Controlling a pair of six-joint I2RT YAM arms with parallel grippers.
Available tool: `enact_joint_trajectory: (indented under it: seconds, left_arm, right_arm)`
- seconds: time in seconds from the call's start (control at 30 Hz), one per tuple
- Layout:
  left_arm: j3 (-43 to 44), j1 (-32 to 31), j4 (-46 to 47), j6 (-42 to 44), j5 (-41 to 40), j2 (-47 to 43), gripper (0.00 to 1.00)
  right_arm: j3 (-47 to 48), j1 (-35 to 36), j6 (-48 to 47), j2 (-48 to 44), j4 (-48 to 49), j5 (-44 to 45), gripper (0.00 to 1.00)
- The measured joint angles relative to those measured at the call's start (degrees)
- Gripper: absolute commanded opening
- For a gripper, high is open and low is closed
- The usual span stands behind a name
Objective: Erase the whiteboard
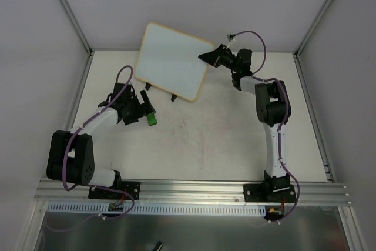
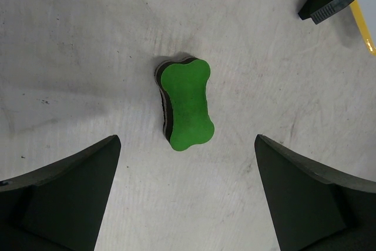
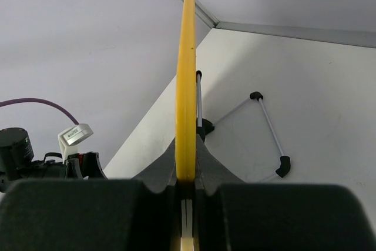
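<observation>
Hovering wide with left fingers (image 2: 70,192) over green eraser (image 2: 187,104); clamping edge of whiteboard (image 1: 173,60) in right fingers (image 3: 276,216). May twist loose under wiping pressure, given seemingly slim purchase.

the whiteboard (image 1: 173,60), small and square with rounded corners and a thin pale yellow frame, stands tilted at the back left of the table (image 1: 235,139), its white face blank from above. two black clip feet (image 1: 147,86) line its lower edge. the right gripper (image 1: 207,57) clamps its right edge.
</observation>
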Motion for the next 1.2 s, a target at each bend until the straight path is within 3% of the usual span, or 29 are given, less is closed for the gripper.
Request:
enact_joint_trajectory:
  seconds: [0.23,0.73,0.93,1.07,1.2]
  left_arm:
    - [0.0,0.0,0.0,0.0,0.0,0.0,0.99]
    - [-0.2,0.0,0.0,0.1,-0.1,0.0,0.99]
    - [-0.4,0.0,0.0,0.2,-0.1,0.0,0.99]
    - [-0.4,0.0,0.1,0.4,-0.1,0.0,0.99]
    - [-0.4,0.0,0.2,0.5,-0.1,0.0,0.99]
  right_arm:
    - [0.0,0.2,-0.1,0.0,0.1,0.0,0.11]
    - [-3.5,0.3,0.7,0.0,4.5,1.3,0.16]
    - [-4.6,0.3,1.3,0.0,6.5,1.4,0.26]
    - [-5.3,0.3,1.8,0.0,8.2,1.4,0.44]
    - [-5.7,0.3,2.2,0.0,9.2,1.5,0.52]
